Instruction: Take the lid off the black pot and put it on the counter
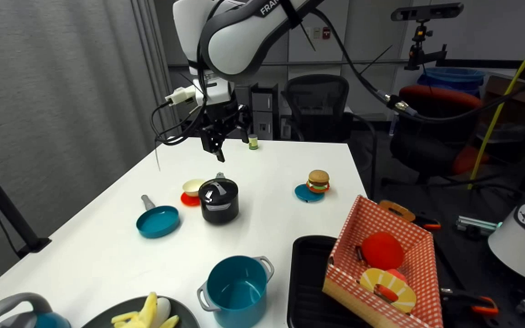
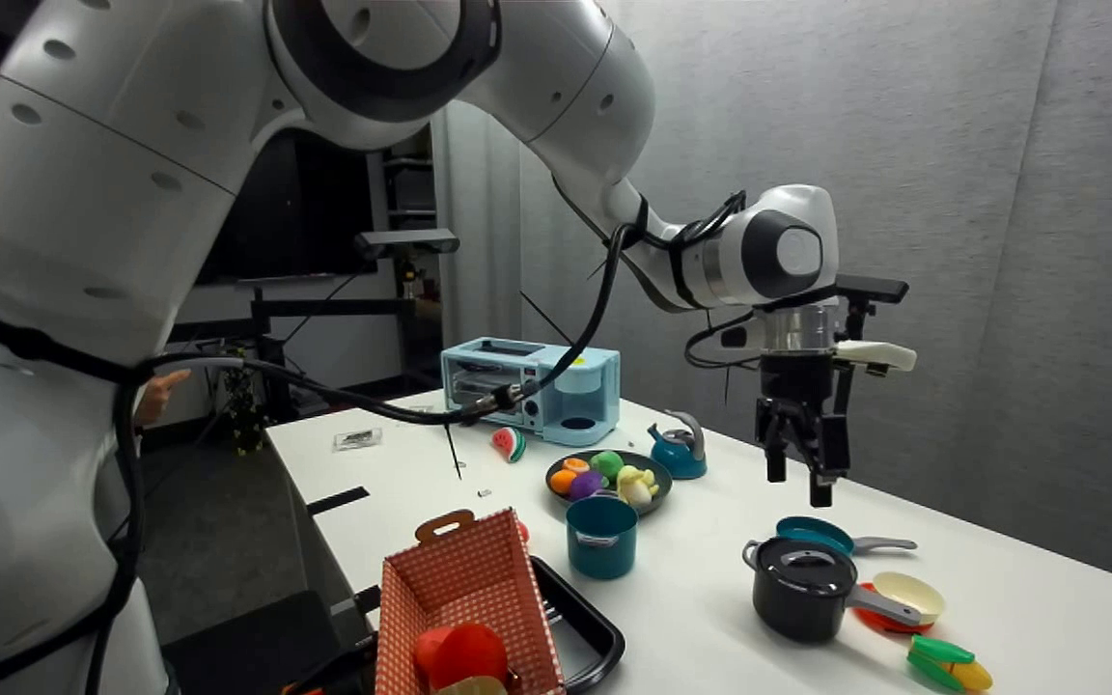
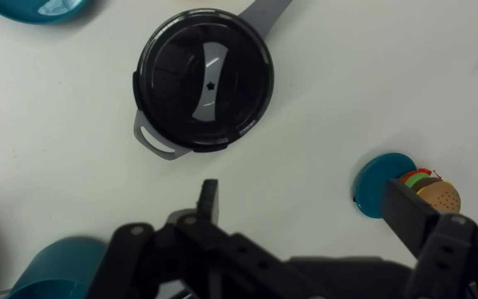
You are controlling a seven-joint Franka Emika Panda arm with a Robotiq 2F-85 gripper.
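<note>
The black pot [image 1: 219, 214] stands upright on the white counter [image 1: 271, 177], also in an exterior view [image 2: 797, 618]. Its lid [image 1: 218, 189] sits on top: a round, glossy black disc with a grey bar handle across its middle. The lid also shows in an exterior view [image 2: 812, 568] and in the wrist view [image 3: 181, 83], where it hides most of the pot. My gripper [image 1: 234, 148] is open and empty, in the air above the counter, apart from the lid. It also shows in an exterior view [image 2: 798, 485]. In the wrist view, its spread fingers [image 3: 301, 187] lie below and right of the pot.
A teal pan [image 1: 158, 222] and a cream bowl [image 1: 193, 187] on a red plate are beside the pot. A toy burger [image 1: 318, 181] sits by a teal disc [image 1: 308, 195]. A teal pot [image 1: 239, 291], black tray [image 1: 303, 282] and checked basket [image 1: 335, 278] stand farther off.
</note>
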